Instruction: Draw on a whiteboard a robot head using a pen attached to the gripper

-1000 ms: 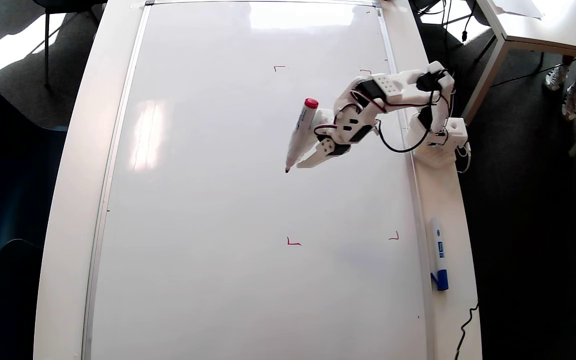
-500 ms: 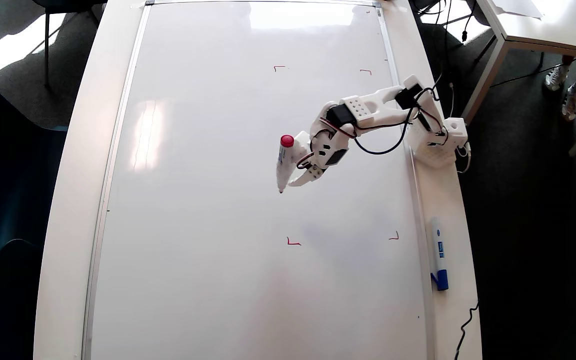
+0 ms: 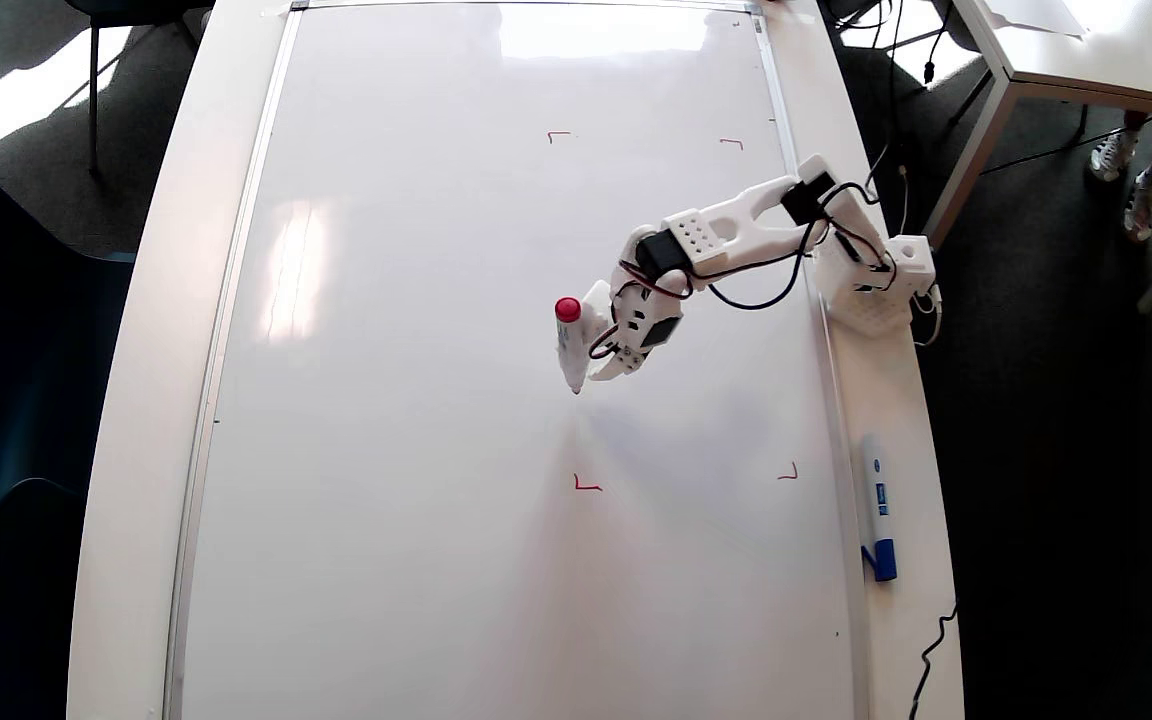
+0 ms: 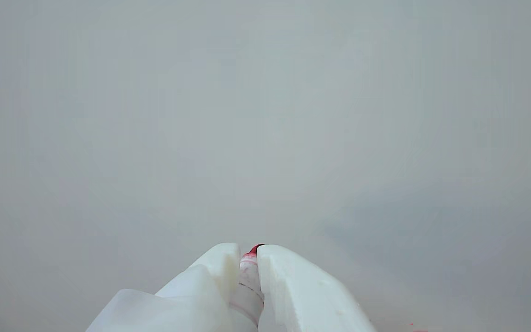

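The claw is holding the pen tightly by its barrel, with the tip pointing down near the middle of the whiteboard, and this light, stiff pen is held just above the glossy board.

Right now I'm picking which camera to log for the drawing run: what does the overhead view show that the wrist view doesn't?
Only the overhead view shows the whole whiteboard with its four red corner marks, the arm, the pen's red end, and the blue-capped marker on the table rim.

Only the wrist view shows the pen's red tip between the hand's fingers.

Both show the hand shut on the pen, and bare board with no robot head drawn.
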Robot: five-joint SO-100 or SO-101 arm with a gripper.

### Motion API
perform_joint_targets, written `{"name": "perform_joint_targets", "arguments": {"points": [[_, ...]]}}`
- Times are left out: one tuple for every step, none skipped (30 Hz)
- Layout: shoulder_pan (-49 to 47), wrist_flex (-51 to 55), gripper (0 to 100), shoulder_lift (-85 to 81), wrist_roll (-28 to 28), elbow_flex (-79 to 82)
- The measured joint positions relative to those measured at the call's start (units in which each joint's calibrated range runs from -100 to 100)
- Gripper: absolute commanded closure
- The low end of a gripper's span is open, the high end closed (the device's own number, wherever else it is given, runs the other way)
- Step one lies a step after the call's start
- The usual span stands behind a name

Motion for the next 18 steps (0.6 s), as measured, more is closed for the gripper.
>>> {"name": "perform_joint_targets", "arguments": {"points": [[0.00, -0.08, 99, 0.25, 0.00, 0.00], [0.00, -0.08, 99, 0.25, 0.00, 0.00], [0.00, -0.17, 99, 0.25, 0.00, 0.00], [0.00, -0.25, 99, 0.25, 0.00, 0.00], [0.00, -0.25, 99, 0.34, 0.00, 0.00], [0.00, -0.25, 99, 0.34, 0.00, 0.00], [0.00, -0.25, 99, 0.34, 0.00, 0.00], [-0.08, -0.25, 99, 0.34, 0.00, 0.09], [-0.08, -0.25, 99, 0.34, 0.00, 0.37], [-0.23, -0.25, 99, 0.34, 0.00, 1.19], [-0.38, -0.25, 99, 0.34, 0.00, 1.37], [-0.53, -0.34, 99, 0.34, 0.00, 2.28], [-0.75, -0.25, 99, 0.34, 0.00, 3.11], [-0.98, -0.93, 99, 0.34, 0.00, 4.02], [-1.06, -1.10, 99, 0.25, 0.00, 4.29], [-1.06, -1.52, 99, 0.17, 0.00, 5.03], [-1.06, -2.03, 99, 0.08, 0.00, 5.57], [-1.06, -2.36, 99, 0.08, 0.00, 6.12]]}}
